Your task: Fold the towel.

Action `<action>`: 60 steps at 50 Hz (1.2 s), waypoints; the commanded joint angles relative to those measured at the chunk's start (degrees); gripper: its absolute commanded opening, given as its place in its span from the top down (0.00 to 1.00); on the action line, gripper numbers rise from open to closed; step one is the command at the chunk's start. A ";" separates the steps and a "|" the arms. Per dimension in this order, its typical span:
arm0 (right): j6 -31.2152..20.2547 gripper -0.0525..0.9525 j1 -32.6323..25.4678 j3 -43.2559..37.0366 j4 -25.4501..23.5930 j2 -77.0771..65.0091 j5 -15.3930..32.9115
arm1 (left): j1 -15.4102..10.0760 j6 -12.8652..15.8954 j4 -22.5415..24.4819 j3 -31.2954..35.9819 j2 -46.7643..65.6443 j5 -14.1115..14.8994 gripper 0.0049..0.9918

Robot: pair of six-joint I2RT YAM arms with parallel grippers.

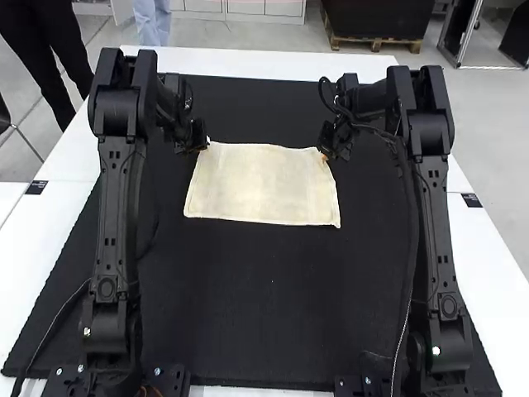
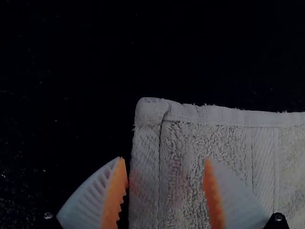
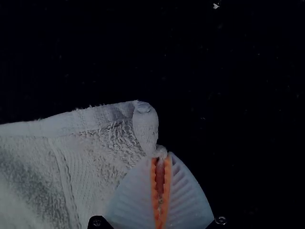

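Open lane between arms [image 1: 113, 223]

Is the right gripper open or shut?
Shut. In the right wrist view, the right gripper has its orange pads close together, pinching a bit of the towel near a corner.

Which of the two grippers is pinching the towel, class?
The right gripper: it is shut on the towel near a far corner, while the left gripper has its fingers apart.

left gripper [image 1: 204, 143] partly open; right gripper [image 1: 324, 155] pinched together (pads [image 3: 166, 183] nearly meeting, it seems).
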 commanded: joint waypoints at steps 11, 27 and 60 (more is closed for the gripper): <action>0.45 0.95 1.43 0.80 -2.76 0.78 -5.18 | -4.30 1.80 -1.65 -1.84 2.05 -6.47 0.98; 0.36 0.95 1.78 0.97 -2.93 0.69 -5.18 | -6.14 1.71 -3.06 -2.19 -2.08 -6.03 0.98; 0.36 0.95 2.04 0.36 -3.55 -0.54 -5.09 | -6.05 1.80 -2.79 -4.82 -6.91 -5.06 0.98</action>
